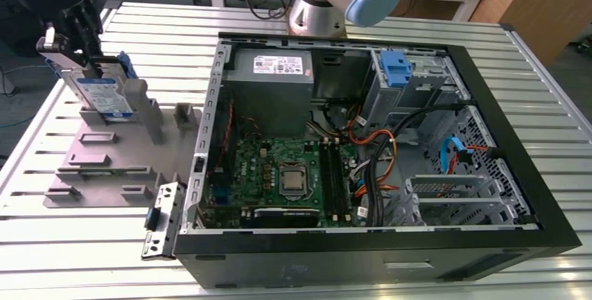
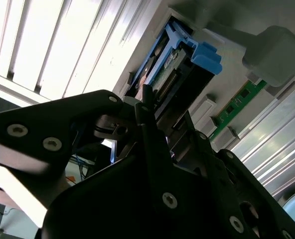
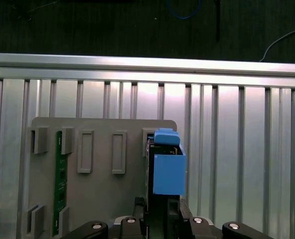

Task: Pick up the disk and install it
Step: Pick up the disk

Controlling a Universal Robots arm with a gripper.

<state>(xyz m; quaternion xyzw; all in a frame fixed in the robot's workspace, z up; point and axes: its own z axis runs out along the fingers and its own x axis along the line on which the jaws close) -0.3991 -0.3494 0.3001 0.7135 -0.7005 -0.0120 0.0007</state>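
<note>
Black gripper [image 1: 82,61] at the exterior view's left, poised over a flat rectangular silver disk [image 1: 100,93] with a white-and-blue label and a blue plastic carrier. Disk upright on edge in a slot of a grey plastic holder [image 1: 111,158], label turned toward the exterior camera. Jaws narrow, one against each flat face of the disk near its upper edge, holding it.

In both wrist views, gripper [image 3: 157,211] [image 2: 152,107] astride the disk [image 3: 170,174] [image 2: 172,74], blue end tab of the carrier standing out beyond the fingers. Holder [image 3: 102,189] flat on a ribbed aluminium table [image 3: 237,149], a narrow green circuit board [image 3: 60,184] in another of its slots.

Toward the exterior view's right, on the same table [image 1: 55,244], an open black computer case [image 1: 370,269] lying on its side, well apart from the disk. Inside it, a grey box with a white sticker [image 1: 273,71] and a bare blue plastic bracket [image 1: 395,70].
</note>
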